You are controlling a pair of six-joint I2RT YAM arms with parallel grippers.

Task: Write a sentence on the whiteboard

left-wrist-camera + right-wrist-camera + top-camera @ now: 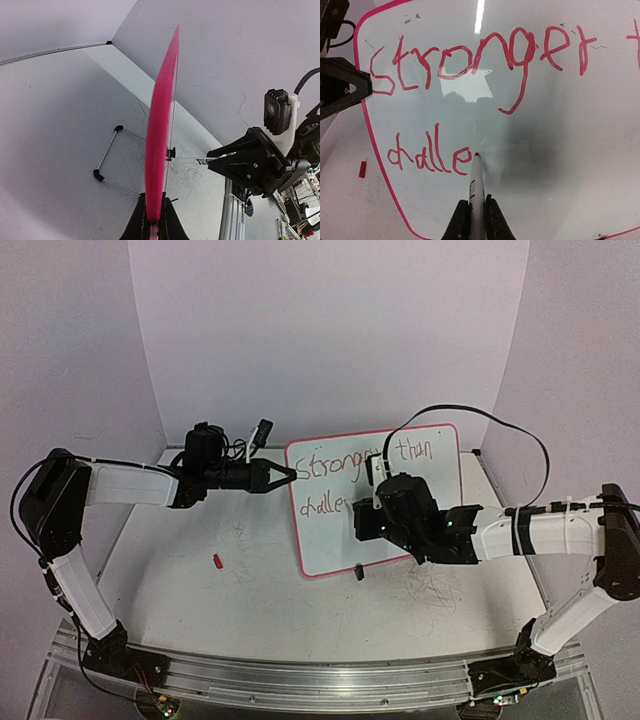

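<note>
Lilac walls are enclosing the scuffed white tabletop from nine to three o'clock; a metal rail is edging six.

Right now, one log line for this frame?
left gripper: shut on whiteboard edge | right gripper: shut on marker, tip on board | sentence: "Stronger than / challe", unfinished

Glossy whiteboard — smooth, glare-streaked, matt scuffed tabletop, smooth white plastic marker, dull metal rail
</note>
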